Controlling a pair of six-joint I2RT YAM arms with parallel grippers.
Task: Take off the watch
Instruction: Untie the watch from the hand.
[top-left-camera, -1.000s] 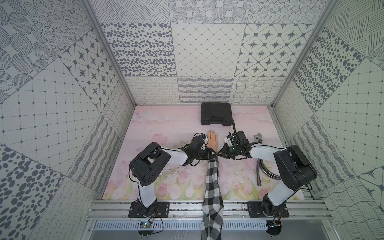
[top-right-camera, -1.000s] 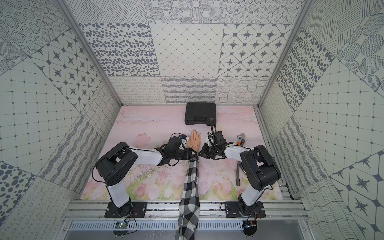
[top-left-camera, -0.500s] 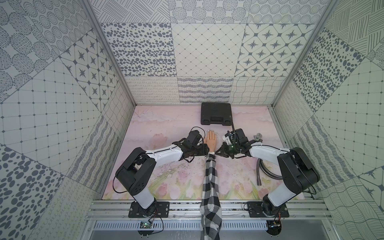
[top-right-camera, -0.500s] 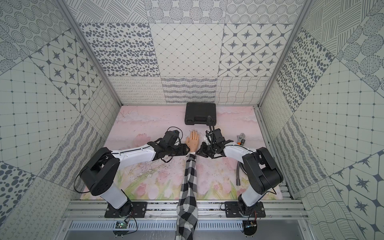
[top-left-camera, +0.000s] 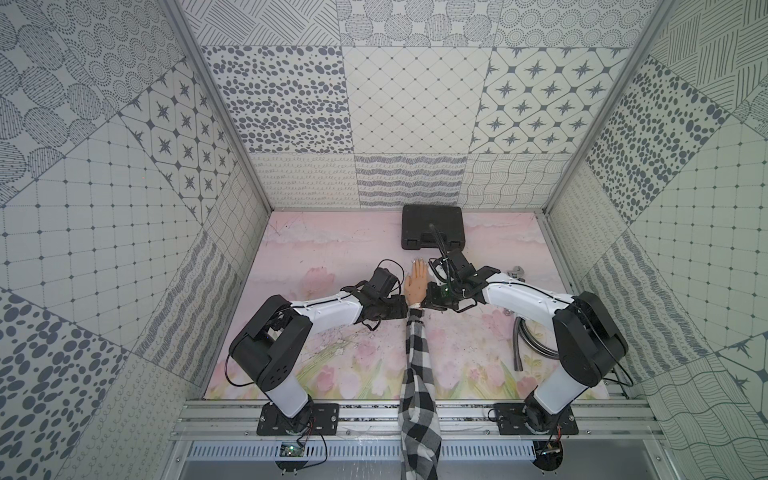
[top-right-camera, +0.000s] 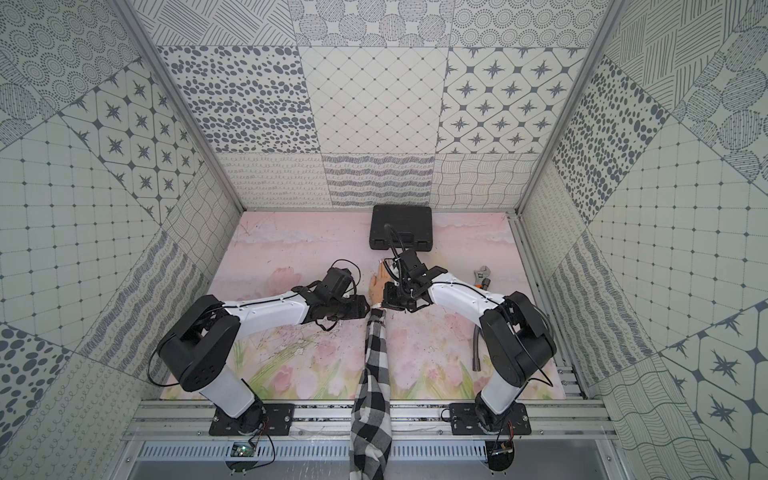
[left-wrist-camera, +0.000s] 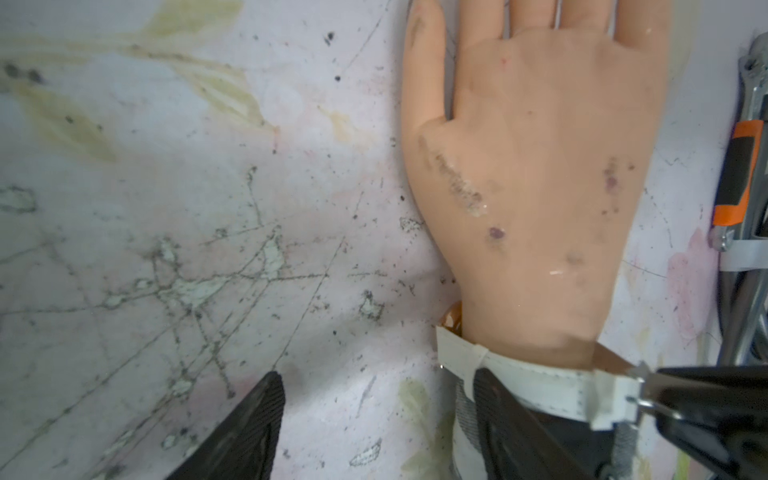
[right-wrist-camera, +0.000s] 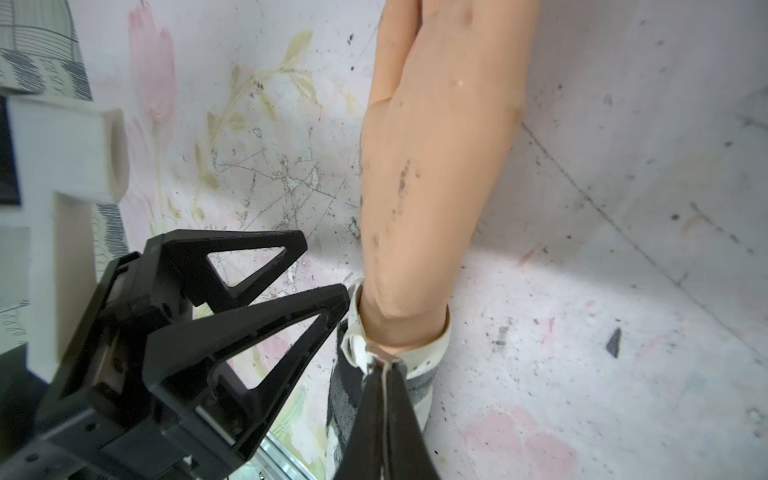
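Pale beige strap of the small wristwatch (left-wrist-camera: 540, 380) encircled the wrist of the peach plastic mannequin hand (left-wrist-camera: 540, 166), next to the black-and-white checked sleeve (top-left-camera: 417, 365). The right gripper (right-wrist-camera: 384, 365) was fully closed, pinching the strap near its metal buckle. The left gripper (left-wrist-camera: 378, 374) had its jaws spread wide at the wrist, holding nothing; the dial was hidden

A: Where does the watch (left-wrist-camera: 536, 382) sit?
B: Round the wrist, six o'clock of the hand (left-wrist-camera: 540, 166), fingers as twelve. The right gripper (left-wrist-camera: 652, 390) pinches its strap end at four.
A: And the left gripper (left-wrist-camera: 378, 376)?
B: Spread wide: one finger over the mat (left-wrist-camera: 166, 208), one at the strap. A wrench (left-wrist-camera: 742, 174) lies at three.
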